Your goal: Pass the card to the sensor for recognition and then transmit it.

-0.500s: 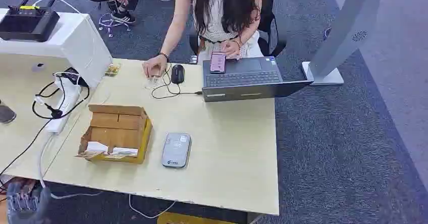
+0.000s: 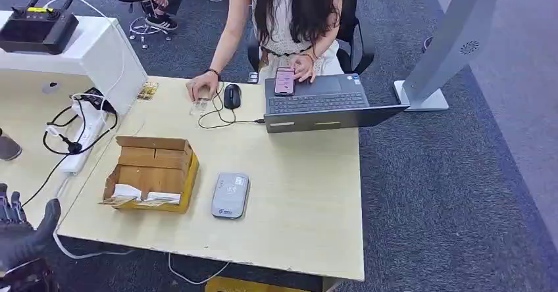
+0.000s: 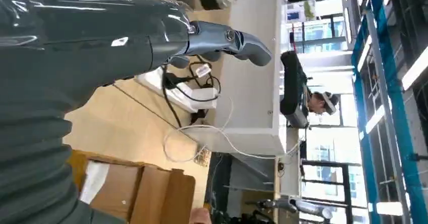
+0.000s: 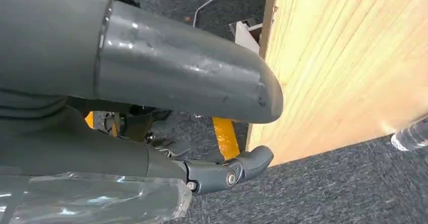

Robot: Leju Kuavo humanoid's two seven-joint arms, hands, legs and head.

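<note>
Pale wood table (image 2: 296,193) on dark grey carpet (image 2: 454,187), left hand (image 2: 23,236) empty, fingers apart at table's near-left corner; right hand (image 4: 151,113) empty, fingers apart.

Office: desk (image 2: 303,193) w/ laptop (image 2: 326,102), router (image 2: 36,29).

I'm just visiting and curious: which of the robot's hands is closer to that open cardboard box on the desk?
Left. The left hand is raised off the desk's near-left corner, beside the cardboard box. The right hand hangs below the desk's edge, over the carpet.
</note>
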